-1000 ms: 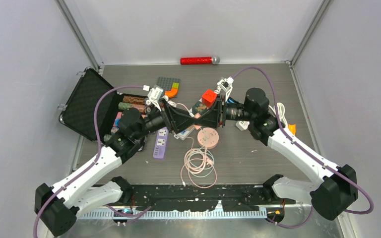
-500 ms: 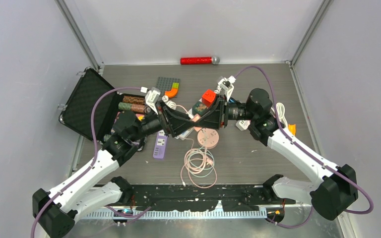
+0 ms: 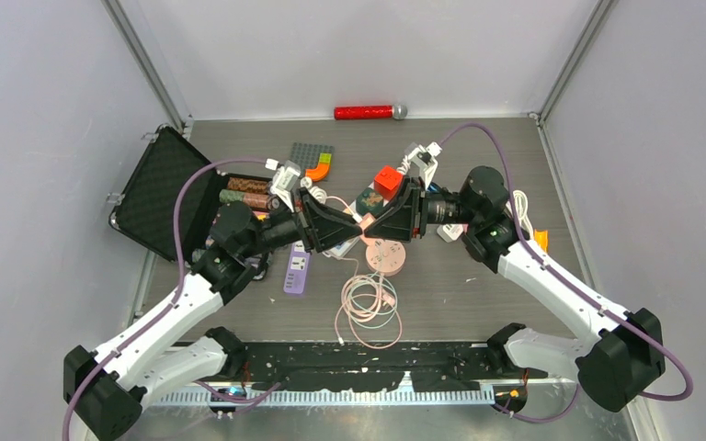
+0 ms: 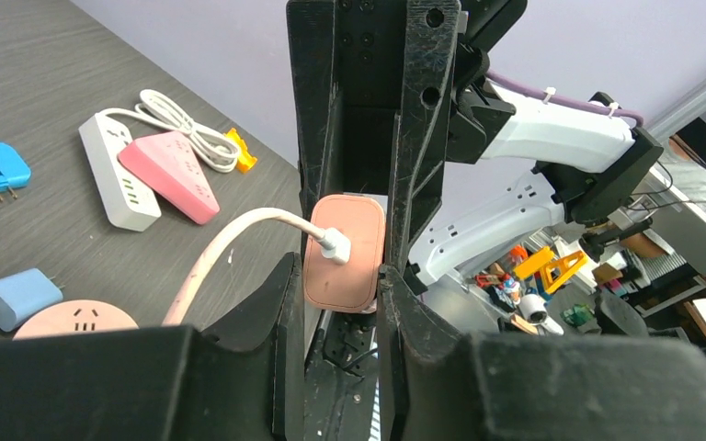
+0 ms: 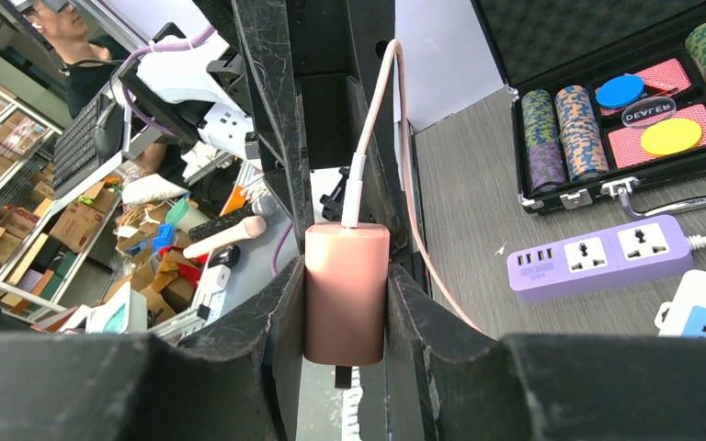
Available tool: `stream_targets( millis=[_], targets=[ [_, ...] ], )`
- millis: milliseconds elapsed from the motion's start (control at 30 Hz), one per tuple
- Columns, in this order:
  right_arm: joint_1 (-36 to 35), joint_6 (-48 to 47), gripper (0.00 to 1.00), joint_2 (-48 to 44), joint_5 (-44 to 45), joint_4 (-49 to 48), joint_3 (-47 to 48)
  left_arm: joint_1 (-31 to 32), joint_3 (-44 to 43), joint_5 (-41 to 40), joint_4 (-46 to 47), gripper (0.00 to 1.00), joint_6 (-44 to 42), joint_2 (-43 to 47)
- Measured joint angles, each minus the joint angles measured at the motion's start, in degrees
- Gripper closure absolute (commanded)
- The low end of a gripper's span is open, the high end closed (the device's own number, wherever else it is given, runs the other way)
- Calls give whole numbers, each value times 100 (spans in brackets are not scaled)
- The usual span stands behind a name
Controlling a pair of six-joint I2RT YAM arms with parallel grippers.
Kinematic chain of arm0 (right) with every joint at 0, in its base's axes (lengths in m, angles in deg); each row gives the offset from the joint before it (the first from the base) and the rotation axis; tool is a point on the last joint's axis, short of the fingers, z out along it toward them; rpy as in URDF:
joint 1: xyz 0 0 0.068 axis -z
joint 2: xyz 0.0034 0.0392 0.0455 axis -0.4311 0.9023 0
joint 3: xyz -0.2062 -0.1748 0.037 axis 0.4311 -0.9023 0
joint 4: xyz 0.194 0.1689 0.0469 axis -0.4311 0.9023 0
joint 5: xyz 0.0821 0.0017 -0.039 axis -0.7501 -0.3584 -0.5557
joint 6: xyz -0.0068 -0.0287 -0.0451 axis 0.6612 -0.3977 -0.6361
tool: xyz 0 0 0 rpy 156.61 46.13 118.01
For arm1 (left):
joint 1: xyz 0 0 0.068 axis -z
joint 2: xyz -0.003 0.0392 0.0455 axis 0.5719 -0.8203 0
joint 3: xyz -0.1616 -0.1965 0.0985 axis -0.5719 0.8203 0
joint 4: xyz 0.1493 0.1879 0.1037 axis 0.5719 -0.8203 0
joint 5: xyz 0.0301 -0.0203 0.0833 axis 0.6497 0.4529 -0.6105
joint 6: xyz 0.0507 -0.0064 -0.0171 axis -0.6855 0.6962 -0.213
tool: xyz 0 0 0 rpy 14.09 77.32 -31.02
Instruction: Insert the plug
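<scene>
the left arm (image 3: 161,322) and right arm (image 3: 552,280) have white shells between bulky black joints. a purple cable (image 3: 184,197) loops back from behind each set of fingers. the left fingers (image 4: 271,308) and right fingers (image 5: 280,312) are matte black wedges; the black frame behind them has small round screw holes.

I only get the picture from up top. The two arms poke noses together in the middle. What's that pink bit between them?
Observer: A pink charger. The right gripper pinches its two sides.
Operator: Is the left one holding it too?
Observer: The left gripper has a finger pressed on each side as well.
Operator: Where does the string go?
Observer: The pink cable plugs into the charger's face with a white connector.
</scene>
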Motion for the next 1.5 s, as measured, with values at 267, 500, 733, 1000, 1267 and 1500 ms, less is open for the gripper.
stream_targets(
  millis=[267,500,733,1000,1267,1500],
  targets=[
    [44,-13,78,0,-7,48,-4,-66,-46,232,142,100,17,-179],
    [-13,-328,21,-2,61,409,2,-57,-48,210,24,100,-52,-234],
    [-83,-831,37,-111,267,817,2,-35,-48,-190,-308,100,-229,87],
    [-103,-817,41,-107,260,780,4,-35,-48,-341,-457,100,-350,417],
    [-103,-761,73,-107,295,671,4,-35,-48,-334,-535,100,-345,411],
    [-98,-706,95,-68,184,645,33,-52,-55,-315,-564,64,-315,369]
  ],
)
